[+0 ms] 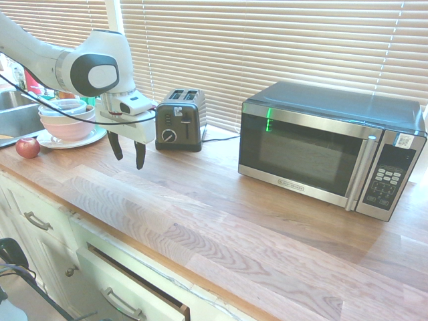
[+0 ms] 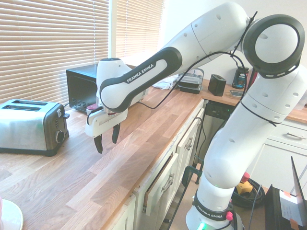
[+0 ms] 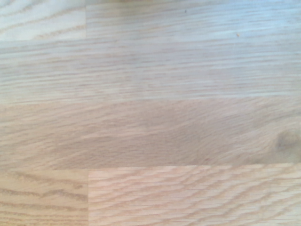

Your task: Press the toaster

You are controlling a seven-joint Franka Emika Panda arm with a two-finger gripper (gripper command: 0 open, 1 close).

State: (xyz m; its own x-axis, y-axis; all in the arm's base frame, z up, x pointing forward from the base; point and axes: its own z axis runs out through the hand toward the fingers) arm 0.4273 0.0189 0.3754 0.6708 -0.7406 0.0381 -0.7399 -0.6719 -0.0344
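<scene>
Toaster (image 1: 180, 123) awaits its press as the wide-open, empty gripper (image 1: 128, 152) hangs near it, apparently at the approach stage, needing to reach the lever.

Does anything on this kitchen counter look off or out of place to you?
Mostly tidy. One drawer below the counter stands partly open, its dark gap showing. A lone apple sits beside the stacked bowls, rather than in one. I see no spill.

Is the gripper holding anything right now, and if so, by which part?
Nothing is held: the gripper hangs open above the wooden counter, with no object between its fingers.
</scene>
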